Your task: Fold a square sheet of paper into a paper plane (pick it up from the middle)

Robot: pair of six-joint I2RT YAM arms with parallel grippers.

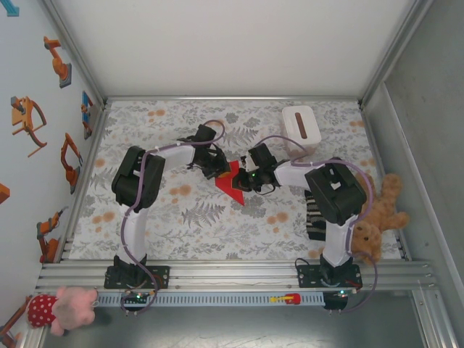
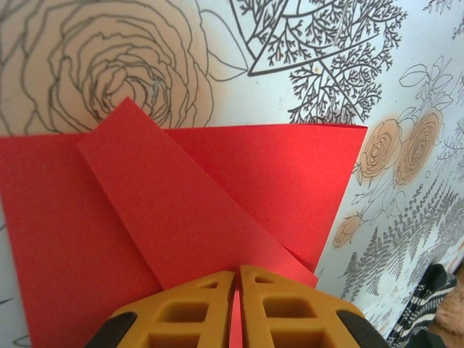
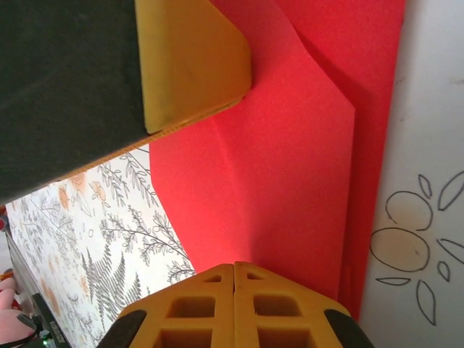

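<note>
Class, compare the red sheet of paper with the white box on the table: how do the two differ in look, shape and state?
Colour: the red sheet of paper is bright red; the white box has a dark slot. Shape: the sheet is thin and folded; the box is a thick block. State: the left gripper pinches the sheet; the box stands untouched farther back. Both are plain, without print.

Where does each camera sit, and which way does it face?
Top: above and behind, facing down on the table; both arms show.
Left wrist: on that arm, facing along the left fingers, which pinch the paper.
Right wrist: on that arm, facing along the shut right fingers to the paper.
Shared: all see the red paper.
</note>
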